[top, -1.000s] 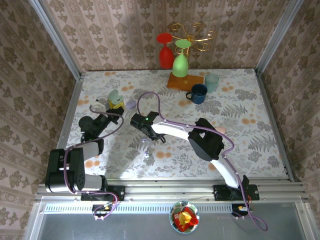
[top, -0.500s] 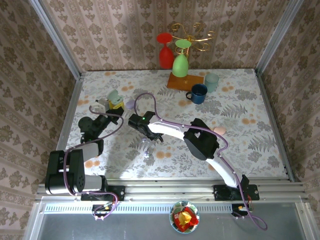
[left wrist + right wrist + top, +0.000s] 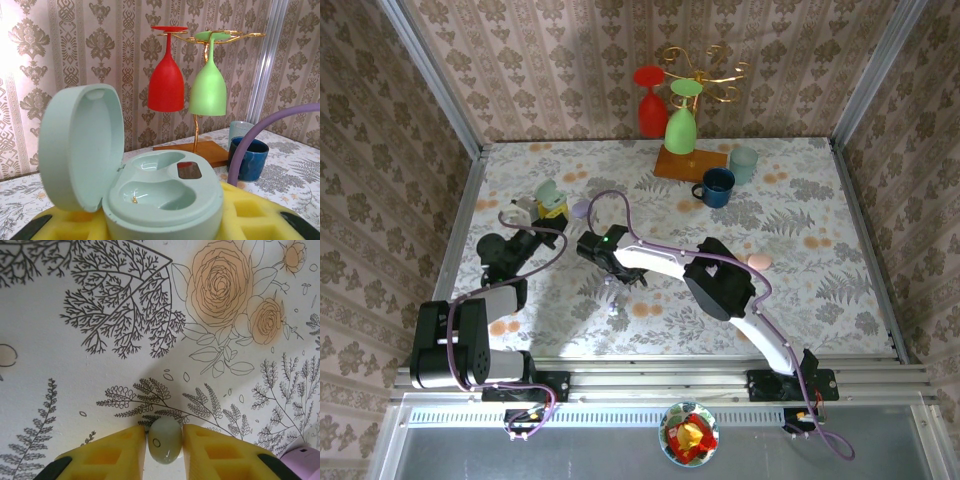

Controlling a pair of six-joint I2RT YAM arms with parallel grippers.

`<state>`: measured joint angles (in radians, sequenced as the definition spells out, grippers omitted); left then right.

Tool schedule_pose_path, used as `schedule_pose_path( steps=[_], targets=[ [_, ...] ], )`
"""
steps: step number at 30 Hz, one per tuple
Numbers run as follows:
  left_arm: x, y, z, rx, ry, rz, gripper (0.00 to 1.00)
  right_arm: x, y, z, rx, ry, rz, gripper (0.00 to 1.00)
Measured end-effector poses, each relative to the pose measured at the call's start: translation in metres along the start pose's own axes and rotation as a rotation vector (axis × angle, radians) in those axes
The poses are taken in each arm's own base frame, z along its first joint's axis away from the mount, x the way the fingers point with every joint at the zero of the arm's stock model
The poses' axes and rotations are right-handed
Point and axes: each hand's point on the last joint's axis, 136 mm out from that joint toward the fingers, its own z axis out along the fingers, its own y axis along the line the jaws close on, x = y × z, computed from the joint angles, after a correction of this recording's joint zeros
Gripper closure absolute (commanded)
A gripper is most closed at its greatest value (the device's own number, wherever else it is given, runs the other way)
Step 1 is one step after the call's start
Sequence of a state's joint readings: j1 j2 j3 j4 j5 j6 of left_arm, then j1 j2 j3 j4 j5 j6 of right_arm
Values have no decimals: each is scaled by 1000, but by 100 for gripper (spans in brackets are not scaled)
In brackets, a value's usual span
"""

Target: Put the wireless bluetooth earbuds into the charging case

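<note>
The mint charging case sits with its lid swung open and both sockets bare. My left gripper is shut on it, with yellow foam pads on either side. From above, the case is at the table's left with the left gripper under it. A pale greenish-white earbud lies on the flowered cloth, and my right gripper is shut on it, a pad against each side. Seen from above, the right gripper points down at mid-table.
A purple case lies by the mint case and the corner of another purple case shows beside my right fingers. A pink case sits to the right. At the back stand a wooden-based rack with red and green glasses, a blue mug and a pale cup.
The right arm has shifted slightly left and its jaws have closed in on the earbud. The left arm and the case have not moved.
</note>
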<state>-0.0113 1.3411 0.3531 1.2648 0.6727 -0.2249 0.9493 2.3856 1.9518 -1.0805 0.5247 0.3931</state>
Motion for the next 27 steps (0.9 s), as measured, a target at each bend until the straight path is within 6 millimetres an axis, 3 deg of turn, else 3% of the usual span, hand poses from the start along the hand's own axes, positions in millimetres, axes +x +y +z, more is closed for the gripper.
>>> schedule_pose_path(
  steps=[9,13,18,23,27],
  targets=[
    [1,-3,0,16,3,8,76,4,-4,-2,-7,-11,9,82],
    [7,-15,3,76,21,18,76,15,-14,-12,-85,-25,52,82],
    [24,-49,10,230,64,22,75,12,-42,-48,-275,-117,178,81],
    [24,-80,10,380,65,46,75,0,-79,-96,-489,-257,291,82],
    [24,-101,10,494,69,50,75,-1,-91,-126,-686,-339,342,82]
  ],
)
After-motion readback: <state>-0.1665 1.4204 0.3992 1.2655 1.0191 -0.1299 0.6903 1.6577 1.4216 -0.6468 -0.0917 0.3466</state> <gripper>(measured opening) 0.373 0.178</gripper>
